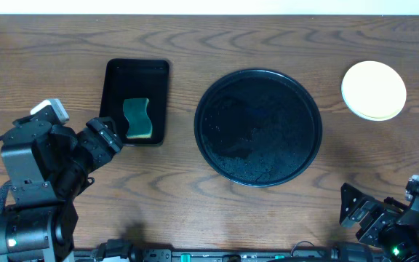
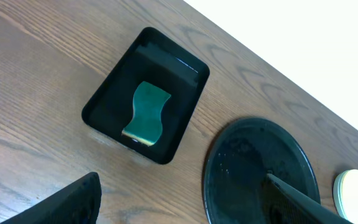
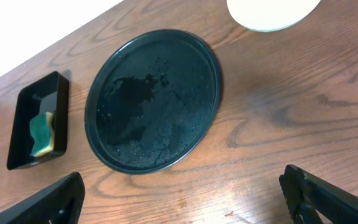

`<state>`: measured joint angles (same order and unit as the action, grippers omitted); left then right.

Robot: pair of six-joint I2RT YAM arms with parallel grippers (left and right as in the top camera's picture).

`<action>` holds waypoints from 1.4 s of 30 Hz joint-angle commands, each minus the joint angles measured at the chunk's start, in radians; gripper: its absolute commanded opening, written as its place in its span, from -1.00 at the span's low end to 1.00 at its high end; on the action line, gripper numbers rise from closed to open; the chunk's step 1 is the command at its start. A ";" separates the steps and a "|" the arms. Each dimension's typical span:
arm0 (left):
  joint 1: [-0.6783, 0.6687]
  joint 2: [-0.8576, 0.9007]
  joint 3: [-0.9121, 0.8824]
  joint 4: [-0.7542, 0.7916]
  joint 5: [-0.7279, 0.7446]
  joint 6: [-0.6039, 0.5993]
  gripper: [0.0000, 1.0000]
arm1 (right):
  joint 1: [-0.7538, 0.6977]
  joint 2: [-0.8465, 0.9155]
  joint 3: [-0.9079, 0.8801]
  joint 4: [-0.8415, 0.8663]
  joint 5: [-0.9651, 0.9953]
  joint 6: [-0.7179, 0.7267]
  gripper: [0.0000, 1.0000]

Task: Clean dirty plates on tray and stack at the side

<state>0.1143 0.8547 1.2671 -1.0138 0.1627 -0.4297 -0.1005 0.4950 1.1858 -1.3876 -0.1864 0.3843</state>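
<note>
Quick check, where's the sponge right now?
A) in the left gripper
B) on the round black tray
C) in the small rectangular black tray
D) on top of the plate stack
C: the green sponge lies inside the small rectangular tray, which sits to the left of the round tray.

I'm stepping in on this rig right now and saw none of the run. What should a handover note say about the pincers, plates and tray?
Left pincer: open, empty, beside the rectangular tray that holds the sponge.
Right pincer: open, empty, raised at the near right edge.
Plates: stacked on the table to the right of the round tray, pale yellow one on top. How many are in the stack cannot be told.
Done: the round tray holds no plates, only wet specks, and the top plate looks clean.
Left: probably nothing. Check the stack count.
</note>
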 commanded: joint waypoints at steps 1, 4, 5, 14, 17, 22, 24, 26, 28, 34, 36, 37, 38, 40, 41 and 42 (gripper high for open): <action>0.000 0.000 0.010 0.000 0.010 -0.001 0.63 | 0.010 -0.017 -0.006 -0.002 0.006 -0.015 0.99; 0.000 0.000 0.010 0.000 0.010 -0.001 0.63 | 0.010 -0.028 -0.006 -0.002 0.006 -0.015 0.99; 0.000 0.000 0.010 0.000 0.010 -0.001 0.63 | 0.010 -0.032 -0.006 -0.002 0.006 -0.015 0.99; 0.000 0.000 0.010 0.000 0.010 -0.001 0.63 | 0.017 -0.050 -0.006 -0.003 0.006 -0.015 0.99; 0.000 0.000 0.010 0.000 0.010 -0.001 0.64 | 0.033 -0.055 -0.006 -0.004 0.006 -0.015 0.99; 0.000 0.000 0.010 0.000 0.010 -0.001 0.63 | 0.067 -0.072 -0.006 -0.004 0.005 -0.015 0.98; 0.000 0.000 0.010 0.000 0.010 -0.001 0.63 | 0.075 -0.088 -0.006 -0.005 0.006 -0.015 0.98; 0.000 0.000 0.010 0.000 0.010 -0.001 0.63 | 0.080 -0.103 -0.006 -0.015 0.015 -0.028 0.98; 0.000 0.000 0.010 0.000 0.010 -0.001 0.63 | 0.084 -0.121 -0.011 -0.018 0.045 -0.026 0.99; 0.000 0.000 0.010 0.000 0.010 -0.001 0.63 | 0.093 -0.215 -0.126 0.178 0.089 -0.068 0.99; 0.000 0.000 0.010 0.001 0.010 -0.001 0.63 | 0.103 -0.265 -0.212 0.278 0.089 -0.100 0.99; 0.000 0.000 0.010 0.000 0.010 -0.001 0.63 | 0.110 -0.297 -0.270 0.337 0.089 -0.111 0.98; 0.000 0.000 0.010 0.000 0.010 -0.001 0.64 | 0.116 -0.326 -0.324 0.391 0.089 -0.115 0.99; 0.000 0.000 0.010 0.000 0.010 -0.001 0.64 | 0.124 -0.389 -0.440 0.503 0.085 -0.116 0.99; 0.000 0.000 0.010 0.000 0.010 -0.001 0.63 | 0.125 -0.413 -0.484 0.549 0.079 -0.116 0.98; 0.000 0.000 0.010 0.000 0.010 -0.001 0.63 | 0.125 -0.454 -0.559 0.630 0.067 -0.116 0.99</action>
<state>0.1143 0.8555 1.2675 -1.0138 0.1627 -0.4297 0.0120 0.1104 0.7444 -0.8455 -0.1146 0.3016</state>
